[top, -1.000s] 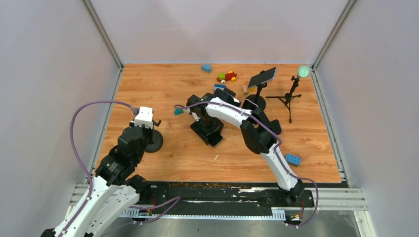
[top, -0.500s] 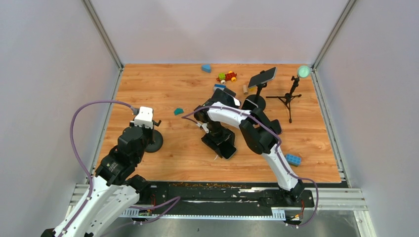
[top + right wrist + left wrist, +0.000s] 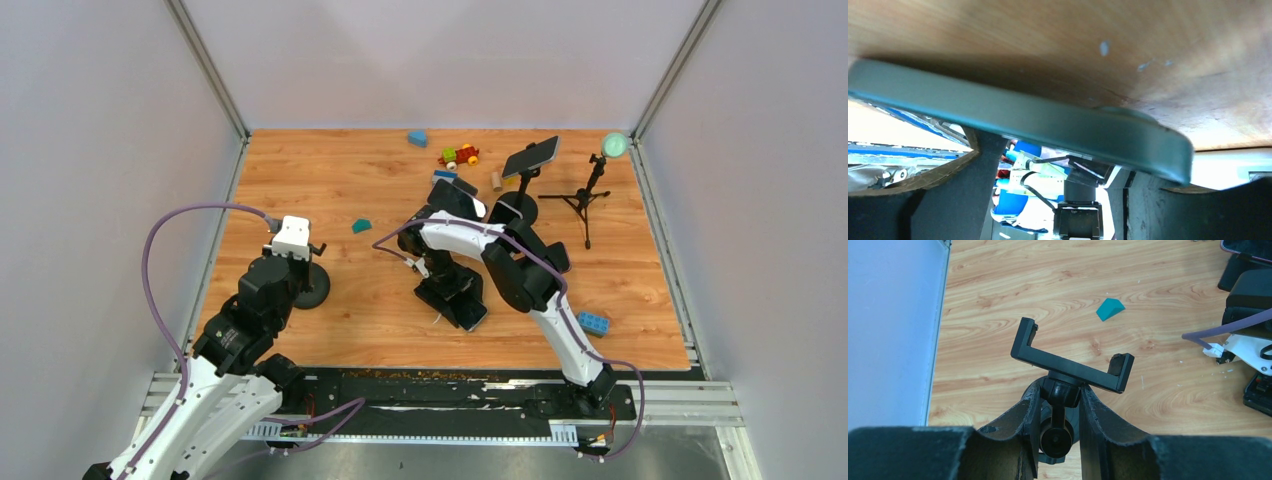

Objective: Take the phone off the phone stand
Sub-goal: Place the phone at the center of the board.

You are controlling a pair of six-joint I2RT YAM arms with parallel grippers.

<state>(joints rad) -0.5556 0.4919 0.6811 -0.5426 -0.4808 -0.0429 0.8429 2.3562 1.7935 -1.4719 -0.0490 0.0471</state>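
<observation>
The black phone stand stands at the left of the table, and its clamp is empty. My left gripper is shut on the stand's neck below the clamp, and its fingers press both sides of the ball joint. The dark phone is at the middle of the table, flat and very low over the wood. My right gripper is opening around it. In the right wrist view the phone shows edge-on across the fingers. I cannot tell whether it touches the table.
A second stand holding a phone and a small tripod with a green ball stand at the back right. Small toys and a blue wedge lie at the back. There is a teal block at centre left and a blue brick at front right.
My right gripper has carried the phone right and toward the near edge, away from the stand. The left arm and the stand have not moved.
</observation>
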